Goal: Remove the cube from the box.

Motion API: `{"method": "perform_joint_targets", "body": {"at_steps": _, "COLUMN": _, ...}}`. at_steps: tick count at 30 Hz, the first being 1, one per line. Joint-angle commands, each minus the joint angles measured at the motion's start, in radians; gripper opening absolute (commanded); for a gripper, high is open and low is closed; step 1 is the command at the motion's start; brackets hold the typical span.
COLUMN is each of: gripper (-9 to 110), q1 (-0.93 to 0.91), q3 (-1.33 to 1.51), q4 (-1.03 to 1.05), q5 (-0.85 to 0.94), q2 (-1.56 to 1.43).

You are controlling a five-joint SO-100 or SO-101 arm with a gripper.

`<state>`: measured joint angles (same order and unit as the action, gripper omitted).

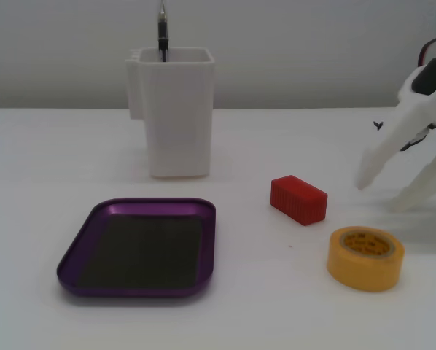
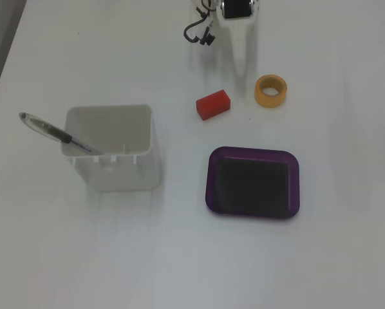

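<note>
A tall white square container (image 1: 171, 113) stands upright on the white table (image 1: 43, 175), with a dark pen (image 2: 54, 132) leaning inside it, its top end sticking out above the rim. A yellow tape roll (image 1: 365, 257) lies flat on the table, well apart from the container, its hole facing up in both fixed views.

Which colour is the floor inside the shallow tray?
Dark, almost black, inside a purple rim; the tray shows it best in the fixed view from above.
</note>
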<state>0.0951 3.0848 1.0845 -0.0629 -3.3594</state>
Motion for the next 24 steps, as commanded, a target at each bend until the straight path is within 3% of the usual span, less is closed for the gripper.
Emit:
{"method": "perform_joint_targets", "body": {"at_steps": 1, "gripper": 0, "q1": -0.005, "q3": 0.009, "q4": 0.003, "q5": 0.002, "q2": -0.098}}
{"method": "perform_joint_targets", "body": {"at_steps": 24, "gripper": 2, "q1": 0.002, "q3": 0.009, "q4": -0.009, "q5": 0.0, "q2": -0.098}}
